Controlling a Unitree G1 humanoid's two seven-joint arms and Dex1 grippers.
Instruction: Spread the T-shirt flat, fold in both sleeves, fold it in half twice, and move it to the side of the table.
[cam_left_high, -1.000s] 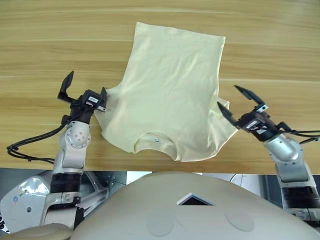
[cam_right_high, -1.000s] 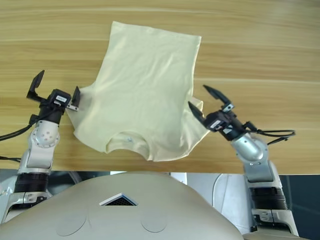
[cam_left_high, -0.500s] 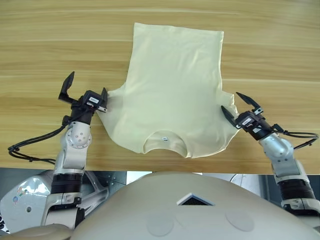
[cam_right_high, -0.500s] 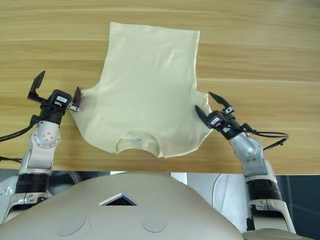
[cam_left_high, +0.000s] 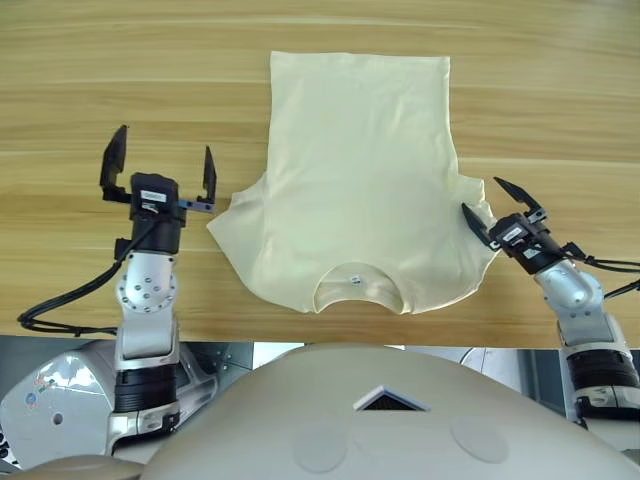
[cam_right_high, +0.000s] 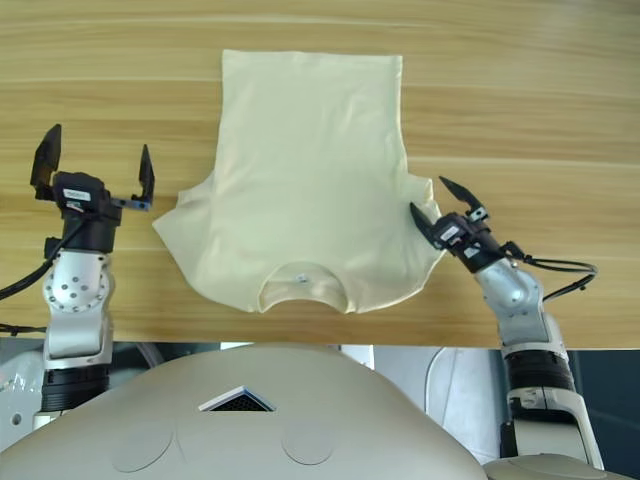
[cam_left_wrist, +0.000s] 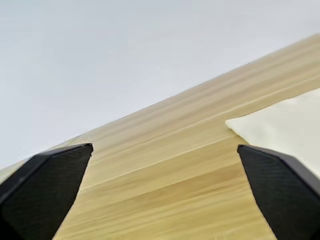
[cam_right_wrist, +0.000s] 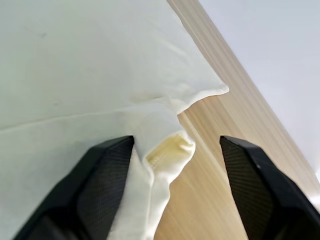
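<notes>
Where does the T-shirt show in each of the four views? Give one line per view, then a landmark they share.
Left eye: T-shirt lies mid-table, collar nearest the robot.
Right eye: the same, slightly left of centre.
Left wrist: a pale corner beyond the open left pincer.
Right wrist: its cloth, with a bunched sleeve between the fingers of the right pincer.
Shared landmark: the wooden table.
</notes>
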